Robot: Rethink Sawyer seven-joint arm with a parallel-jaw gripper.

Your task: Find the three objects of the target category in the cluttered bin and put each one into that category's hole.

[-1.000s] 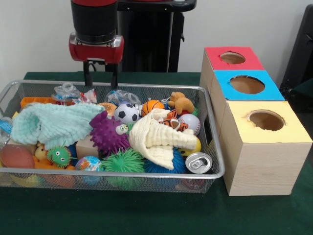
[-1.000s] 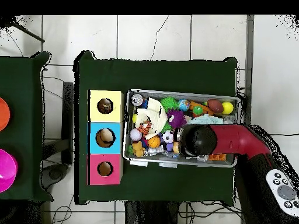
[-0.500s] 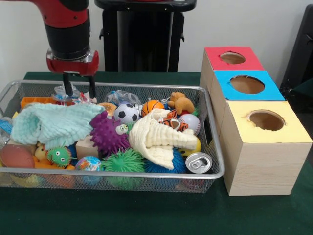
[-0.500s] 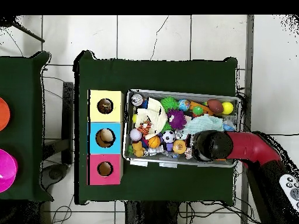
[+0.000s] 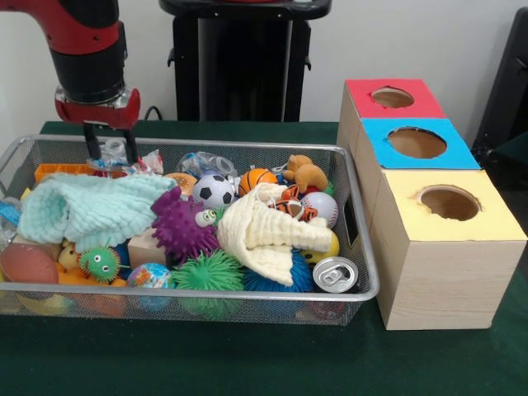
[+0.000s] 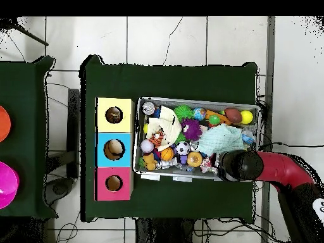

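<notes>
My gripper [image 5: 110, 157] hangs open over the far left corner of the wire bin [image 5: 359, 247], its fingers [image 5: 89, 142] straddling crinkled clear plastic [image 5: 113, 152] without holding anything. In the bin lie a soccer ball [image 5: 214, 190], a small basketball [image 5: 257, 179], a baseball [image 5: 320, 208], a purple spiky ball [image 5: 180, 224], a mint cloth [image 5: 87, 206] and a cream cloth [image 5: 264, 233]. In the overhead view the arm's wrist [image 6: 240, 166] covers the gripper at the bin's lower right edge [image 6: 217, 161].
Three wooden boxes with round holes stand beside the bin: red [image 5: 363, 101], blue [image 5: 375, 136], yellow [image 5: 404, 219]; overhead they show as yellow [image 6: 124, 115], blue [image 6: 124, 149], red [image 6: 124, 183]. A drink can [image 5: 336, 274] stands in the bin's near right corner.
The arm has swung left in the front view, from above the bin's far middle to its far left corner, and dropped slightly. The fingers stayed apart and empty.
</notes>
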